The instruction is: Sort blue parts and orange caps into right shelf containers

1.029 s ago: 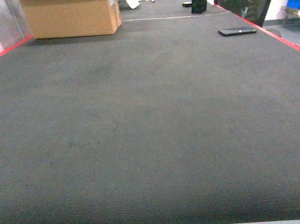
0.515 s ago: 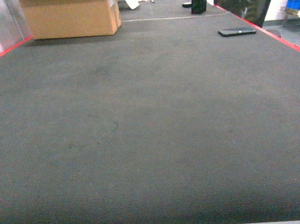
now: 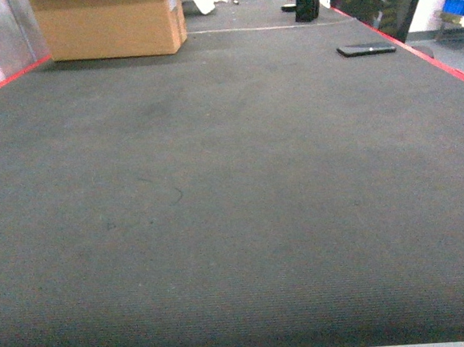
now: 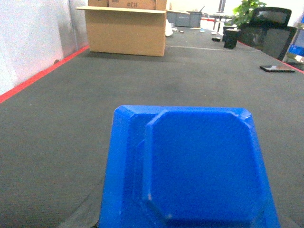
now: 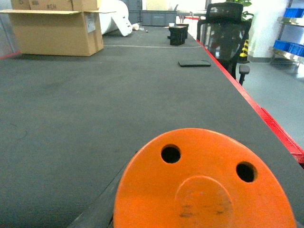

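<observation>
Head view: dark felt table (image 3: 236, 221), cardboard box (image 3: 112, 22).

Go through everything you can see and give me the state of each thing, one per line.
Blue part: fills the bottom of the left wrist view; the claw holding it is hidden.
Orange cap: fills the bottom of the right wrist view, two holes showing.
Cardboard box: flaps open, upright on the table.
Phone: lying flat near the table's right edge.
Office chair: upright beside the table.
</observation>
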Motion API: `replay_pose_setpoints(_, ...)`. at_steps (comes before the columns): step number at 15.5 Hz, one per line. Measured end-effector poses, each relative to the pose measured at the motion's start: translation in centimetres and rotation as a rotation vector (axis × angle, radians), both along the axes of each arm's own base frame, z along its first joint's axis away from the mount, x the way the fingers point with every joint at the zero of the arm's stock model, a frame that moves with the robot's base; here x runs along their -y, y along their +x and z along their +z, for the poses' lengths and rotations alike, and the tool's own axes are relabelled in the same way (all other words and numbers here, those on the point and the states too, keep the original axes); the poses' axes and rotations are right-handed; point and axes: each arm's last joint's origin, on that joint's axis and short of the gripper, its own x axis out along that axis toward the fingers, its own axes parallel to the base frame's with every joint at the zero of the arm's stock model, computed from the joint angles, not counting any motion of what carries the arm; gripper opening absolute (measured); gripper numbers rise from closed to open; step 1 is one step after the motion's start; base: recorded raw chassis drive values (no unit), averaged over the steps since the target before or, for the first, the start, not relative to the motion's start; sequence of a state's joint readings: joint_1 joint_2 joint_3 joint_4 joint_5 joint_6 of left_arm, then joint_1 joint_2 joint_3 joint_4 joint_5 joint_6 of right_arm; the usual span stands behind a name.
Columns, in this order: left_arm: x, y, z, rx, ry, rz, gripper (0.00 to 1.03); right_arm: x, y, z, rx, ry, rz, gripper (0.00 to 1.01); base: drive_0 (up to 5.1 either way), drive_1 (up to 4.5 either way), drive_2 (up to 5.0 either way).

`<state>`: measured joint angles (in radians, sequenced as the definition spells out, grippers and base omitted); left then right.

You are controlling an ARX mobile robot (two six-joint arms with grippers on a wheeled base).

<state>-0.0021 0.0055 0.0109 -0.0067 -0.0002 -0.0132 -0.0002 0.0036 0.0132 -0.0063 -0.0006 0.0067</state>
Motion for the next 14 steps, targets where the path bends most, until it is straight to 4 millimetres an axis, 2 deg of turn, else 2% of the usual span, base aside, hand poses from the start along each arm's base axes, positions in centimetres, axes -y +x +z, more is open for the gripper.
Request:
replay_pose_setpoints(9,-0.02,0.00,0.00,0.000,0.000,0.003,0.42,0.00,0.00,0.00,0.000,0.000,0.000,0.43,0.0,0.00,0.0)
replay_pose_setpoints(14,-0.01,0.00,0.00,0.000,0.000,0.002,0.42,0.00,0.00,0.00,0.000,0.000,0.000,0.43,-1.8,-1.78,-1.8)
